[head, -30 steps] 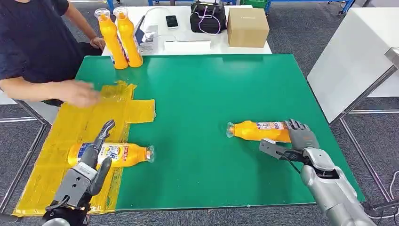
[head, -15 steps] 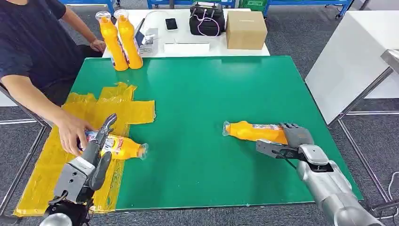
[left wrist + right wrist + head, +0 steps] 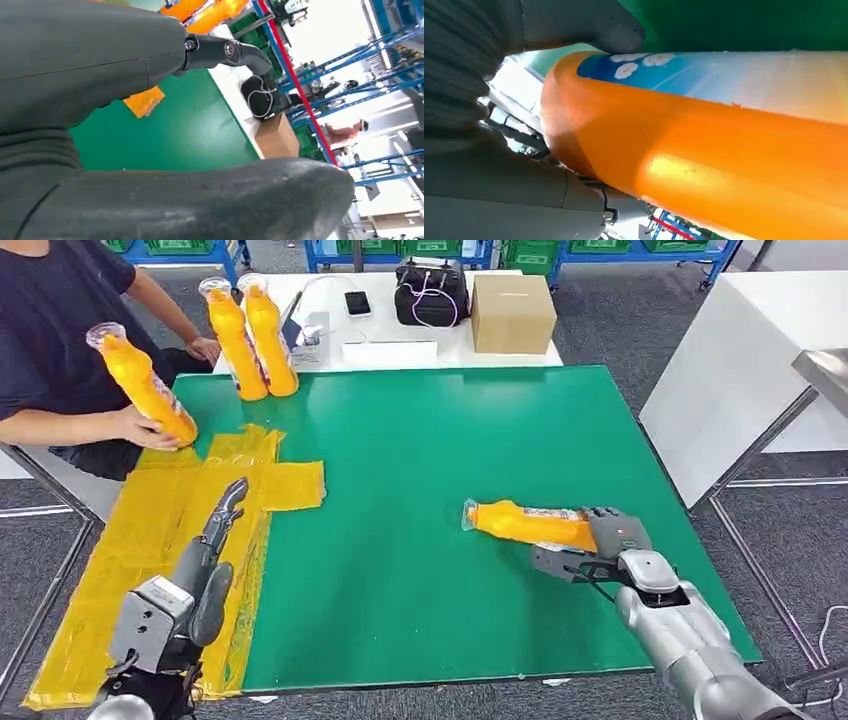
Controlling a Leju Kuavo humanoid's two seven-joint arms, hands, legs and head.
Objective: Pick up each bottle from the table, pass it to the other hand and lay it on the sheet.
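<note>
Orange plastic at the fingers: the right hand (image 3: 612, 543) is wrapped round the base end of the lying bottle (image 3: 525, 523); in the right wrist view the thumb (image 3: 589, 25) presses the labelled wall of that bottle (image 3: 704, 145) and the darker fingers lie under it.
Right hand state: closed on the bottle, which appears to rest on the green mat (image 3: 420, 480); whether it has lifted clear cannot be told.
Bottle long axis: runs across the mat, cap end pointing toward the robot's left, base end inside the right hand.
Left hand state: the left hand (image 3: 205, 565) holds nothing, fingers extended and apart, hovering over the yellow sheet (image 3: 150, 530).
Governing relation: the cap end faces the left hand, but the two hands are well apart, with bare mat between them.
Nearer hand: the right, already on the bottle.
Judged next requirement: lift, carry leftward, present the free cap end to the left hand.
Periphery: a person's hand (image 3: 150, 428) holds a second bottle (image 3: 140, 383) at the sheet's far edge; two standing bottles (image 3: 250, 335) wait at the mat's far corner.
</note>
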